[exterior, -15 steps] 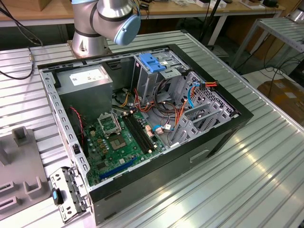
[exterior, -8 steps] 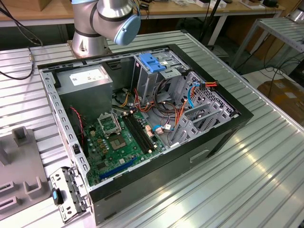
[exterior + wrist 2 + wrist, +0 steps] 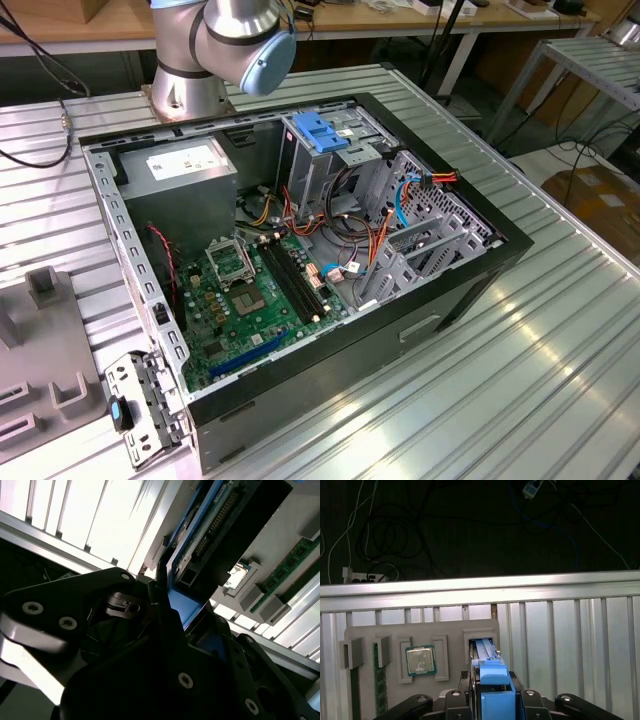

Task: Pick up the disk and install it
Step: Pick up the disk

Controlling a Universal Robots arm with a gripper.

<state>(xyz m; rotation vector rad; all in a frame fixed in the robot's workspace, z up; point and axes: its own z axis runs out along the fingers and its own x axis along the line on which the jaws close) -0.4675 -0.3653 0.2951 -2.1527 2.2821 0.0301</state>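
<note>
Edgewise, the disk [image 3: 494,677] stands with its long axis running straight out from the gripper [image 3: 496,702], its far end at a slot in the grey tray [image 3: 455,632]. The fingers [image 3: 162,600] pinch its blue carrier from both sides. A chip [image 3: 420,660] lies in the tray nearby.
</note>
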